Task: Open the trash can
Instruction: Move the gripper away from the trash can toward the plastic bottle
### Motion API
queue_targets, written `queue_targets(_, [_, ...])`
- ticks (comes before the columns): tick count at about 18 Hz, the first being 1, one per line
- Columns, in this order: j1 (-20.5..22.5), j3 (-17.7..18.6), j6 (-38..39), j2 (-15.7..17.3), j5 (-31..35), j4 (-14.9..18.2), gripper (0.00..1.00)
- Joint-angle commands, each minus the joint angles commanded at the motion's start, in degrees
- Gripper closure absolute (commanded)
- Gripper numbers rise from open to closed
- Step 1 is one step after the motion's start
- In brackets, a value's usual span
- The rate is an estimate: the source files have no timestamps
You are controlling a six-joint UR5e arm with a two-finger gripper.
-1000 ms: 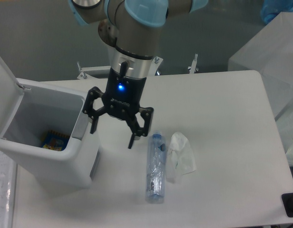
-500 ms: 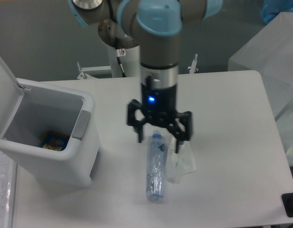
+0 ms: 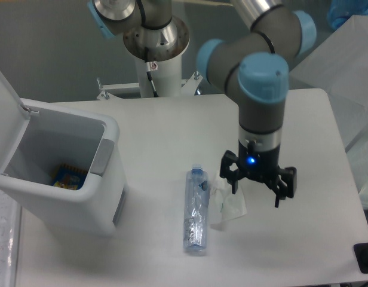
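Note:
The trash can (image 3: 70, 197) stands at the table's left, a big white bin with its lid (image 3: 3, 122) swung up and back on the far left. Its inside shows, with a colourful packet (image 3: 67, 177) at the bottom. A grey push-button latch (image 3: 103, 156) sits on its right rim. My gripper (image 3: 256, 195) hangs open over the table's right half, far from the can, just right of the crumpled wrapper. Nothing is between its fingers.
A clear plastic bottle (image 3: 195, 210) lies on its side at the table's middle. A crumpled clear wrapper (image 3: 227, 202) lies beside it on the right. A dark object (image 3: 365, 257) sits at the lower right corner. The robot's base (image 3: 155, 42) stands behind the table.
The gripper has travelled right, from beside the trash can's rim, over the bottle, to the right of the wrapper. It stayed open. The trash can lid has not moved.

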State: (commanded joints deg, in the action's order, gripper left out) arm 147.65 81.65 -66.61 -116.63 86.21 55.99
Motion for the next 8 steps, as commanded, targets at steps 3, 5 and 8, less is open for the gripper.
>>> queue_targets(3, [1.05,2.46,-3.86,0.17,2.03,0.09,0.00])
queue_targets(5, [1.23,3.25,-6.33,0.17,2.38,0.09,0.00])
queue_targets(8, [1.23,3.61,-6.60,0.09,3.61,0.09,0.00])
